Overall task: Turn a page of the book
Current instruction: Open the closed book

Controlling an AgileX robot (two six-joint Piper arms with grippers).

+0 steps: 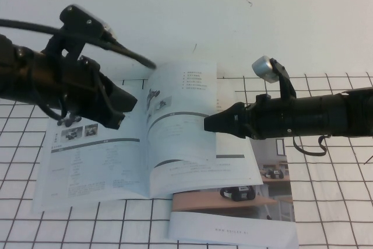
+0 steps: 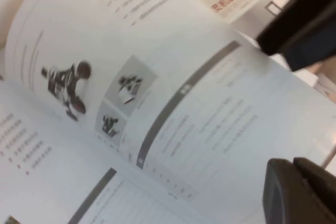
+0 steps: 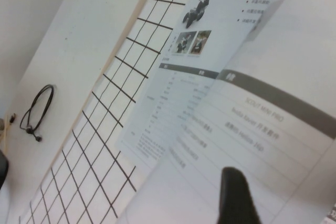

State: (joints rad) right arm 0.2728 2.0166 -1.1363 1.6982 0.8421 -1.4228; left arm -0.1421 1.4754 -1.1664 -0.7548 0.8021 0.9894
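A room-photo brochure [image 1: 233, 214] lies nearest, under the open white glossy book [image 1: 116, 155] on the gridded table [image 1: 326, 202]. The book's thin lifted page [image 1: 183, 115] stands between the grippers: the right gripper [image 1: 208, 124] touches its edge, the left gripper [image 1: 116, 112] hovers over the left-hand leaf. The left gripper holds nothing; the right one's grip can't be made out.

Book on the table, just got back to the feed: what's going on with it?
The book lies open on the gridded table, partly over a brochure. One page stands lifted near the spine, mid-turn. The right gripper sits at that page's outer edge and seems to be the one lifting it. The left gripper hovers over the left-hand page, not visibly gripping anything.
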